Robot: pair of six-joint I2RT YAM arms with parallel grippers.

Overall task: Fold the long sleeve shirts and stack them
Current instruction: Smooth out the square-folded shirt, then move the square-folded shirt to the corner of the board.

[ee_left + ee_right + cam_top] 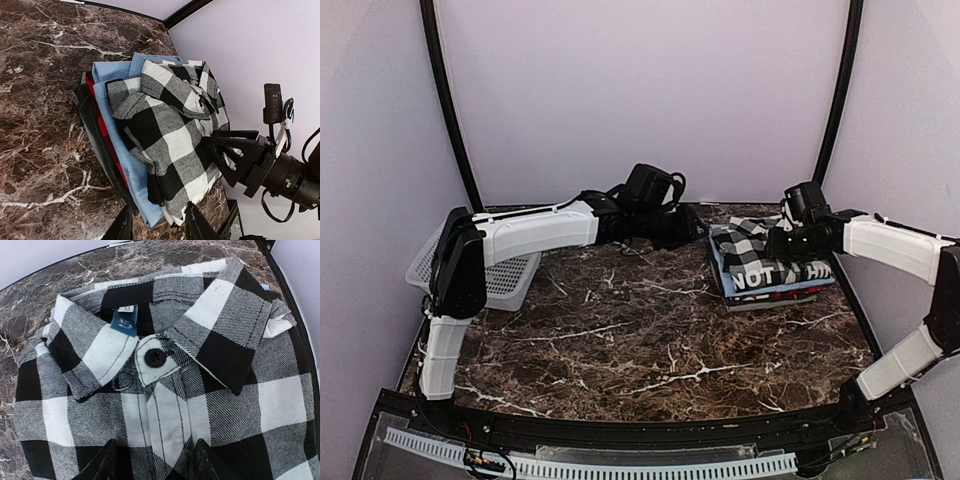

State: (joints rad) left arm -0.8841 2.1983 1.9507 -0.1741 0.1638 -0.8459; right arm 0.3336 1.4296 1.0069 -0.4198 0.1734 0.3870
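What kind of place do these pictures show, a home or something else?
Probably a robot test booth, not a home: plain pale walls and curved black poles enclose a marble-patterned table, with the left arm and right arm mounted at its near edge.

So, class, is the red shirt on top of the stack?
No, the check shirt lies uppermost; the red shirt shows only as an edge beneath the blue shirt.

Top camera, high behind the arm bases, looks down the marble desk [650, 340]. Left wrist camera views the shirt stack [165, 150] from mid-range, with the right hand [212, 143] at frame right. Right wrist camera hovers close over the same stack's checked collar [90, 350].
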